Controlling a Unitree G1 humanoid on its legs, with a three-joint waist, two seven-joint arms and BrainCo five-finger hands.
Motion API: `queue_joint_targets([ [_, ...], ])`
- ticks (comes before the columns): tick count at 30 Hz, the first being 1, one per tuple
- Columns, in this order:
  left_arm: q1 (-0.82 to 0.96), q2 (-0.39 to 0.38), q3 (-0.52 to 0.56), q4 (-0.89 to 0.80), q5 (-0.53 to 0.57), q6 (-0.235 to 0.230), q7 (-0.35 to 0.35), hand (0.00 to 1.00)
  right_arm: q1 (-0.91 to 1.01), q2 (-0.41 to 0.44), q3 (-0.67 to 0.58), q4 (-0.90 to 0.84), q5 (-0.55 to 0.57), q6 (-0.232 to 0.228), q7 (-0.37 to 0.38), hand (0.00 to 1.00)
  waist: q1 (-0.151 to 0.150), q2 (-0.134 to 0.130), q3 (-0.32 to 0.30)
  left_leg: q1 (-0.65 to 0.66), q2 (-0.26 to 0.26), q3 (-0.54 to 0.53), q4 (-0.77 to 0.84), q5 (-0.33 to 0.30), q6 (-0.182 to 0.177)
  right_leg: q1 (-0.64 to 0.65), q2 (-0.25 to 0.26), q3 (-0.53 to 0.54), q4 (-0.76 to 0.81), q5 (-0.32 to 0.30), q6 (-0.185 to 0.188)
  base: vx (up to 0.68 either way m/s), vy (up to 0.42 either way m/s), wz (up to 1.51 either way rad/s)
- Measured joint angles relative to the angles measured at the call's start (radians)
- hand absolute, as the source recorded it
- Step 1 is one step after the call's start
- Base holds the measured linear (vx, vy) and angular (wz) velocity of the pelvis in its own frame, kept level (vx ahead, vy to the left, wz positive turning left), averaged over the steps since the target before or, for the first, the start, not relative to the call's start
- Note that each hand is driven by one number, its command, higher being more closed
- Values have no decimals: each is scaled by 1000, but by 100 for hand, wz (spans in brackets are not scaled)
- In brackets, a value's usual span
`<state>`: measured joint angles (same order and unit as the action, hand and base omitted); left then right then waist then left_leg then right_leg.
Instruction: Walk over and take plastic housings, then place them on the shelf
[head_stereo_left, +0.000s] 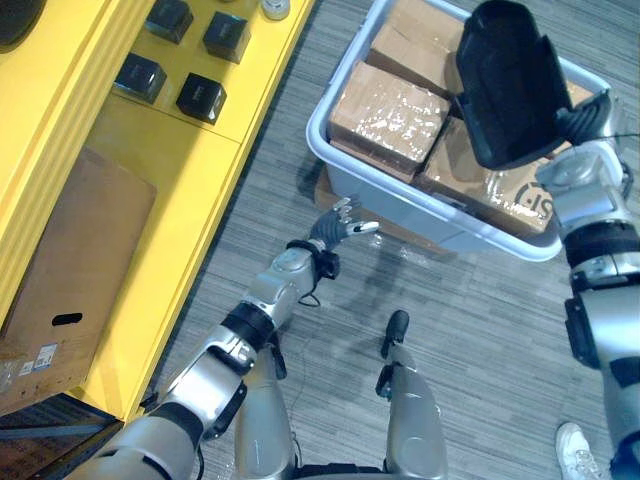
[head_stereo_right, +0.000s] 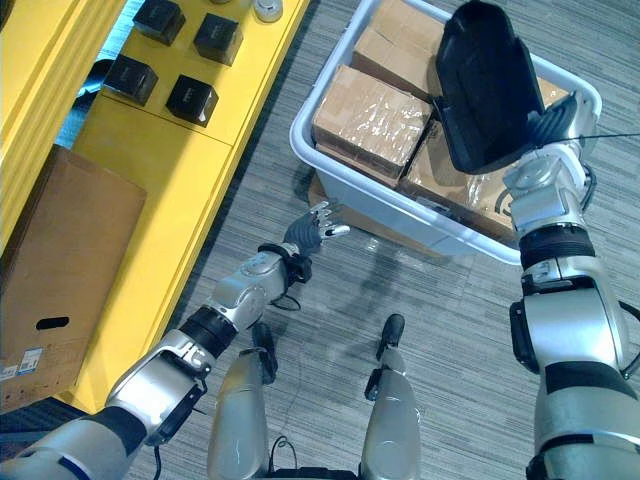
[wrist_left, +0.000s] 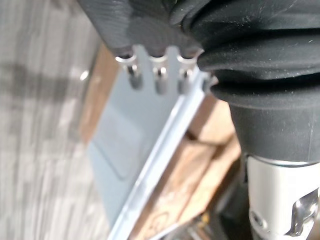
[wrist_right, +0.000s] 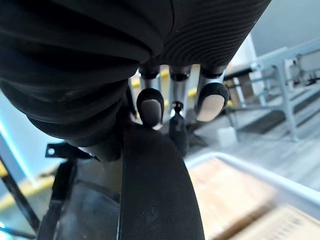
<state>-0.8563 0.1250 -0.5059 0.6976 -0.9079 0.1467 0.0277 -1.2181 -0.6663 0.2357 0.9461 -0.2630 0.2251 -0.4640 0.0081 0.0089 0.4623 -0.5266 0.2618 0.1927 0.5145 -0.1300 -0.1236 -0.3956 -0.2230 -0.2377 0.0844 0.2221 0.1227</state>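
Black, curved plastic housing (head_stereo_right: 485, 85), seemingly glossy, held in right hand (wrist_right: 211, 100).

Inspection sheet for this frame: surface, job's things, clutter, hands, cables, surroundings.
Surface: yellow shelf, small black blocks on its upper level.
Job's things: black housing, held up over the bin.
Clutter: wrapped cardboard boxes in the bin; large cardboard box on the shelf's lower level.
Hands: right hand curled over the housing's edge; left hand open, holding nothing, near the bin's outer wall.
Cables: thin black loop at the left wrist; thin wire by the right hand.
Surroundings: grey floor; a person's white shoe.
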Motion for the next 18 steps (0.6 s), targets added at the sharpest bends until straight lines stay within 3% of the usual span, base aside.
queue_joint_targets([
  [4,-21,-26,-1,22,-204,-9,-6,0,-15,0,36,-76,-28,-85,-42,100,-15,2,1,1,-2,5,-2,0,0,-5,-3,6,3,1,1,3,-12,-3],
  [7,-40,-45,1,22,-315,-46,-22,0,-15,0,73,-114,-48,-142,-64,100,-20,4,2,4,-2,5,-2,0,0,-5,-3,7,8,0,2,0,0,0],
  [11,-62,-66,4,21,-418,-109,-50,0,-7,10,103,-154,-72,-203,-81,100,-23,12,7,22,-3,13,-7,1,1,-2,-5,18,18,-1,2,-5,-11,-5],
  [18,-70,-95,26,21,-469,-208,-46,0,111,52,103,-248,-111,-280,-86,100,-39,16,8,79,-6,15,-37,8,-2,38,-5,20,25,-14,6,0,-4,0],
])
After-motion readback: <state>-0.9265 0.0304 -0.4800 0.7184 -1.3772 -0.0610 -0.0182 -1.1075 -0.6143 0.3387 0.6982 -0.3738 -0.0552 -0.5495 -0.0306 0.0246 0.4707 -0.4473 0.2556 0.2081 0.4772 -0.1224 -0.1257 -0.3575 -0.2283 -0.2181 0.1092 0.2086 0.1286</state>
